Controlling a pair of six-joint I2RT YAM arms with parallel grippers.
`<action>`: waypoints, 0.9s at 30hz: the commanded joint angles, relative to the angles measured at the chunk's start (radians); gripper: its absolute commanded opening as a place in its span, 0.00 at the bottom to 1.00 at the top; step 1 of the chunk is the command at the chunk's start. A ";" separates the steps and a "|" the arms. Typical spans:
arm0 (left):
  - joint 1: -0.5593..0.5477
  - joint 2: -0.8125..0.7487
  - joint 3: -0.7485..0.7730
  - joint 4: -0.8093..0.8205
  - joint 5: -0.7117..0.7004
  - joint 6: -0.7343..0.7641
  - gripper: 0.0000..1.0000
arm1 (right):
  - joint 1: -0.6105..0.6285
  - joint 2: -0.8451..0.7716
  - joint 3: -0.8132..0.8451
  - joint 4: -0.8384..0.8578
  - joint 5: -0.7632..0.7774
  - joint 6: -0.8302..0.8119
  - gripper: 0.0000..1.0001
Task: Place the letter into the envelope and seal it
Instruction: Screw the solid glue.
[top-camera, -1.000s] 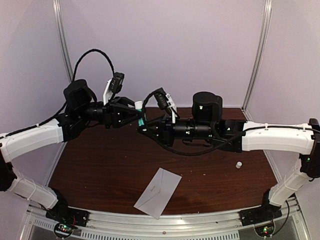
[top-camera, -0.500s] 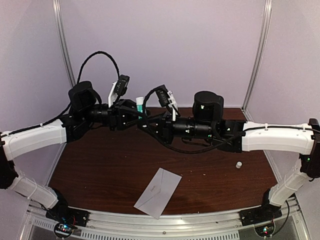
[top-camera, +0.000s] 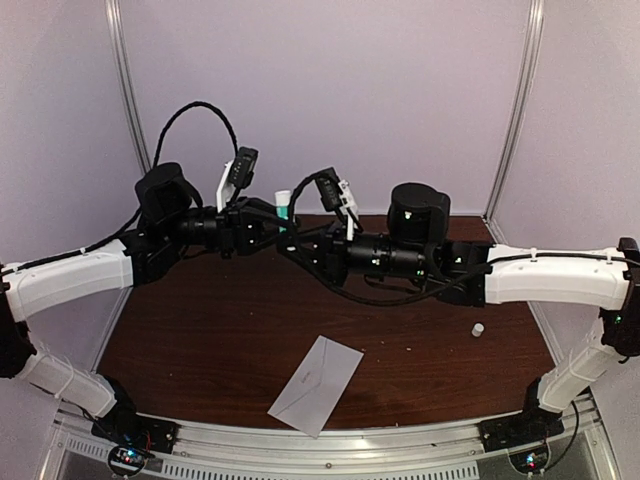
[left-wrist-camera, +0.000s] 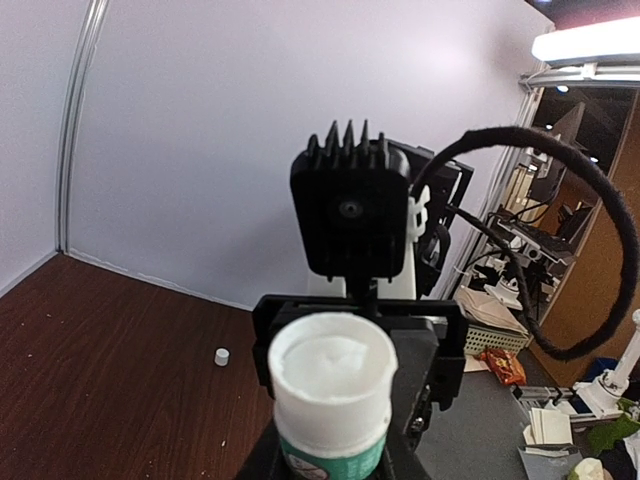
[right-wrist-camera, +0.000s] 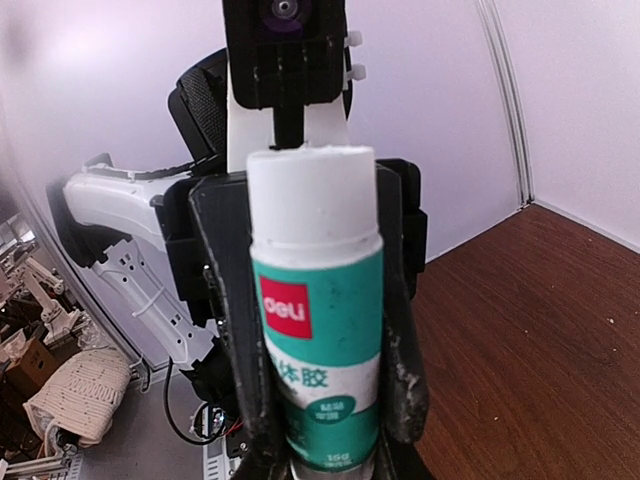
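Arms stretched level, facing each other | my right tool (top-camera: 293, 236) clamped on white-and-green plastic glue stick (right-wrist-camera: 315, 330), high beyond pale grey rectangular paper envelope (top-camera: 315, 385) flat on brown desk (top-camera: 200, 340) | my left tool (top-camera: 265, 222) at stick: cannot tell grip.

- The envelope (top-camera: 316, 385) is lying on the counter (top-camera: 200, 330), near its front edge.
- A cap (top-camera: 478, 328) is sitting further right.
- A glue stick (top-camera: 283, 208) is hanging above the counter's back.

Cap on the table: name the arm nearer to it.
Right. The right arm, holding the glue stick, passes just beyond the cap; the left arm is far to its left.
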 joint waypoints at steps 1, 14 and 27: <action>-0.004 -0.011 -0.003 0.049 -0.006 0.001 0.09 | 0.004 -0.053 -0.019 0.018 0.063 0.005 0.31; 0.035 -0.112 0.029 -0.231 -0.367 0.151 0.00 | -0.054 -0.279 -0.155 -0.358 0.522 0.059 0.91; 0.263 -0.044 0.010 -0.386 -0.438 0.089 0.00 | -0.537 -0.381 -0.412 -0.780 0.664 0.253 0.98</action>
